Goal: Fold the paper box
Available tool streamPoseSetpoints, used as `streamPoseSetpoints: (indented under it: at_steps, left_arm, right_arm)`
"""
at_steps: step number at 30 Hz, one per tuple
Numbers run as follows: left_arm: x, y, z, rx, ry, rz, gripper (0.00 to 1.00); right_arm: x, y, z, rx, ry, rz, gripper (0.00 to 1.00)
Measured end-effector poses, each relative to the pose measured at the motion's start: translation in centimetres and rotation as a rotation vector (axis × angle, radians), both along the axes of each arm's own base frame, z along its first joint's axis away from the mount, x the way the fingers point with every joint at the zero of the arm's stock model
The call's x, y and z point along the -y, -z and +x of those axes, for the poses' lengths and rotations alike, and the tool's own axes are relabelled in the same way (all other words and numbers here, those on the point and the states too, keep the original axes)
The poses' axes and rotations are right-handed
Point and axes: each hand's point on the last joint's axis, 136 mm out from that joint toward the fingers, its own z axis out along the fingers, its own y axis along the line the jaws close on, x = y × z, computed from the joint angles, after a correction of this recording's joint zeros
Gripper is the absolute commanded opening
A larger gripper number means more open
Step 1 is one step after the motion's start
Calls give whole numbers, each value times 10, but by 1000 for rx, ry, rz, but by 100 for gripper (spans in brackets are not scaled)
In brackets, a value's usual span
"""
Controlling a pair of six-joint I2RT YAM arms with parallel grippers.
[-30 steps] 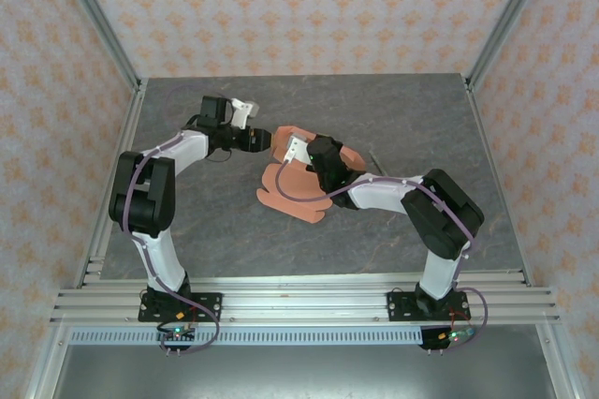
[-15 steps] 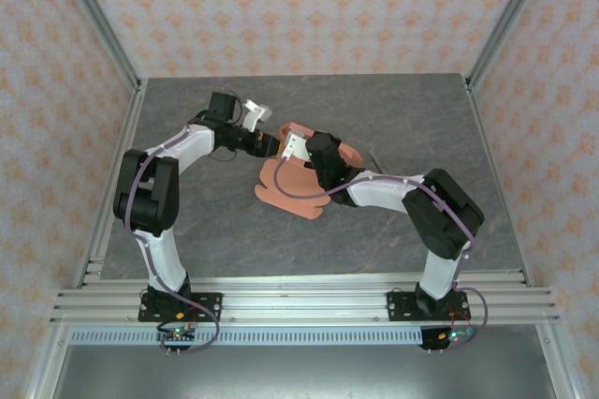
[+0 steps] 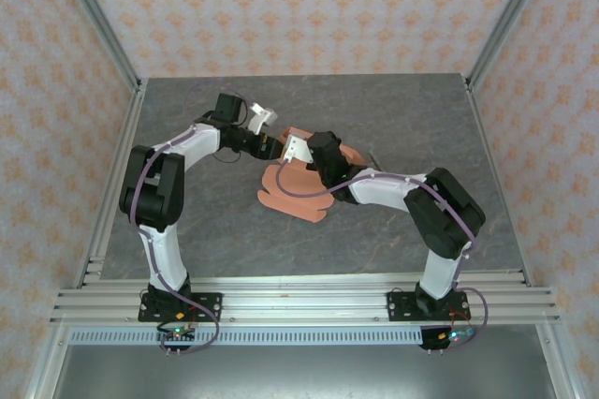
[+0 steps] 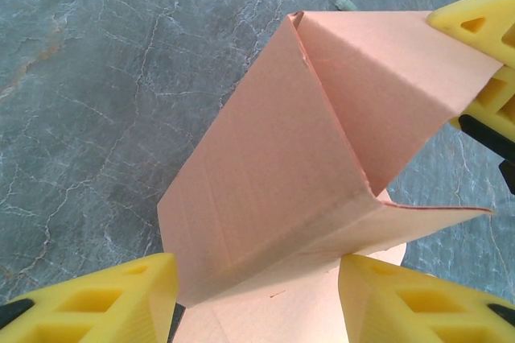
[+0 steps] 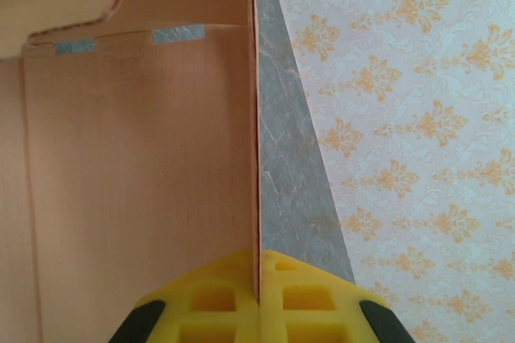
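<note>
The paper box (image 3: pixel 292 191) is a salmon-orange card sheet, partly folded, lying mid-table between both arms. In the left wrist view a raised folded panel of the paper box (image 4: pixel 322 158) stands up from the sheet. My left gripper (image 4: pixel 257 278) is open, its yellow fingers (image 4: pixel 105 303) straddling that panel's lower fold, close to or touching its ends. My right gripper (image 5: pixel 259 266) is shut on an upright wall of the paper box (image 5: pixel 137 158), pinching its thin edge. From above, the left gripper (image 3: pixel 273 144) and the right gripper (image 3: pixel 318 163) meet at the sheet's far side.
The grey marbled table (image 3: pixel 393 109) is walled by patterned panels and aluminium posts (image 3: pixel 94 24). The right gripper's yellow fingers (image 4: pixel 475 29) show at the top right of the left wrist view. A small thin dark object (image 3: pixel 374 161) lies just right of the box.
My left gripper has moved right, in onto the raised panel of the box, and its jaws have narrowed slightly. The right gripper keeps its pinch; the box has shifted little.
</note>
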Motion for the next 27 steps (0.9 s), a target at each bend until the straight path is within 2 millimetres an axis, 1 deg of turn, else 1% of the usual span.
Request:
streamPoseSetpoints:
  at_steps: [5, 9, 12, 15, 27]
  left_arm:
    - [6, 4, -3, -8, 14, 2, 55]
    - [9, 2, 2, 20, 14, -7, 56]
    - [10, 5, 2, 34, 12, -12, 56]
    - [9, 9, 0, 32, 9, -14, 57]
    - [13, 13, -2, 51, 18, -56, 58]
  right_arm:
    - [-1, -2, 1, 10, -14, -30, 0]
    - [-3, -9, 4, 27, -22, -47, 0]
    - [-4, -13, 6, 31, -31, -57, 0]
    - [-5, -11, 6, 12, -44, -70, 0]
    - [-1, -6, 10, -65, -88, -80, 0]
